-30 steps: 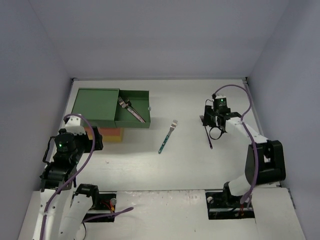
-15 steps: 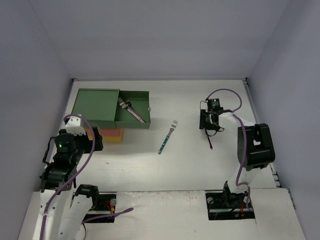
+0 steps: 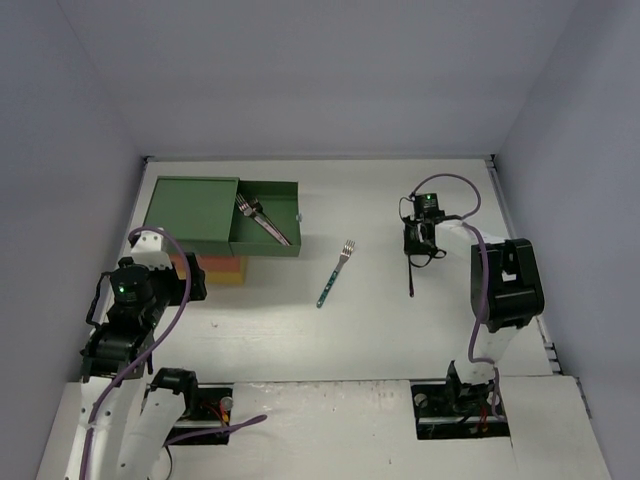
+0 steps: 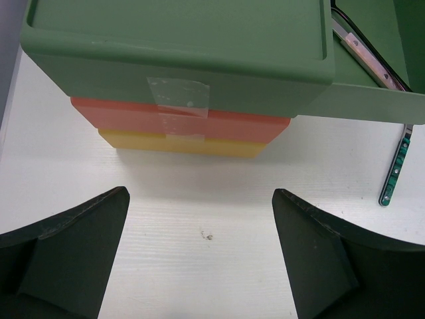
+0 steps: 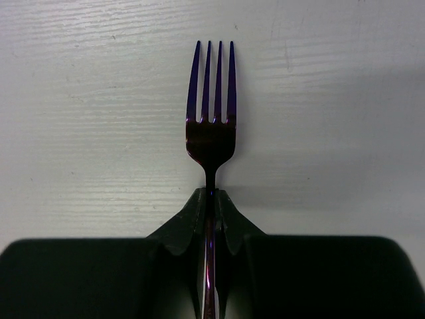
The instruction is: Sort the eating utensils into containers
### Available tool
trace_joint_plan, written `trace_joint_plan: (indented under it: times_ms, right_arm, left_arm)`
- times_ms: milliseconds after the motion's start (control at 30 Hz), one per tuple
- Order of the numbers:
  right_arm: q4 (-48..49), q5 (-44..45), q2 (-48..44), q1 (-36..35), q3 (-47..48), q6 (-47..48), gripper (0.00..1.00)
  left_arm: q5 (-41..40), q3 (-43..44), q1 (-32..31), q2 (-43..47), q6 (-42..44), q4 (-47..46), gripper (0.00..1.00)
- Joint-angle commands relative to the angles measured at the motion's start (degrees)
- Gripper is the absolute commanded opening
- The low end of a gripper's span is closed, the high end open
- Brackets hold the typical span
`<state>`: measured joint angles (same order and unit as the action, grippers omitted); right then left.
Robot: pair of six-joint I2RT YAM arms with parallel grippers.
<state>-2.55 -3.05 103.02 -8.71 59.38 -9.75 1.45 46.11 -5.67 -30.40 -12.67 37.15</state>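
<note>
A dark purple fork (image 5: pixel 210 136) lies flat on the white table, tines pointing away from my right gripper (image 5: pixel 210 194), which is shut on its neck. From above, that fork's handle (image 3: pixel 411 280) trails toward the near edge from the right gripper (image 3: pixel 417 240). A blue-green fork (image 3: pixel 335 273) lies alone mid-table. The containers are one stack with a green top (image 3: pixel 190 208). Its green drawer (image 3: pixel 284 246) is pulled out and holds a few utensils (image 3: pixel 262 221). The orange-red drawer (image 4: pixel 179 119) and yellow drawer (image 4: pixel 179 143) are pushed in. My left gripper (image 4: pixel 199 222) hangs open just in front of the stack, holding nothing.
Grey walls close the table on the left, back and right. The blue-green fork's handle (image 4: pixel 396 174) shows right of the stack in the left wrist view. A strip of clear tape (image 4: pixel 178 94) sits on the stack's front. The arm bases stand at the near edge.
My right gripper has closed on the dark fork's neck, and its arm has folded up over the fork. The left arm and the other utensils have not moved.
</note>
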Motion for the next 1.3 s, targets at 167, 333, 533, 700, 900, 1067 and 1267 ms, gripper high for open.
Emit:
trace_joint_plan:
  times_ms: [167, 333, 533, 700, 900, 1067, 1267]
  right_arm:
    - [-0.51, -1.22, -14.99, -9.32, 10.93, 1.50, 0.00]
    - [-0.35, -3.89, -15.41, -20.18, 27.23, 3.05, 0.00]
    - [-0.17, -7.79, -5.64, -30.08, 47.42, 6.77, 0.00]
    - [0.00, -9.69, 3.05, -34.70, 57.51, 8.95, 0.00]
    - [0.52, -10.04, 10.08, -37.13, 58.36, 11.77, 0.00]
    - [0.79, -8.09, 10.01, -37.66, 54.05, 13.17, 0.00]
    - [0.72, -6.78, 8.88, -37.61, 49.48, 12.71, 0.00]
  left_arm:
    - [-0.05, 0.39, -0.32, -1.43, -0.52, -3.22, 0.87]
    - [-0.05, 0.39, -0.39, -1.42, -0.52, -3.13, 0.87]
    - [-0.14, 0.30, -0.39, -1.16, -0.43, -3.13, 0.87]
    - [-0.14, 0.30, -0.39, -0.98, -0.43, -3.13, 0.87]
    - [0.02, 0.30, -0.40, -0.80, -0.43, -3.13, 0.87]
    - [0.13, 0.30, -0.48, -0.63, -0.43, -3.17, 0.87]
    - [0.22, 0.30, -0.48, -0.88, -0.43, -3.24, 0.87]
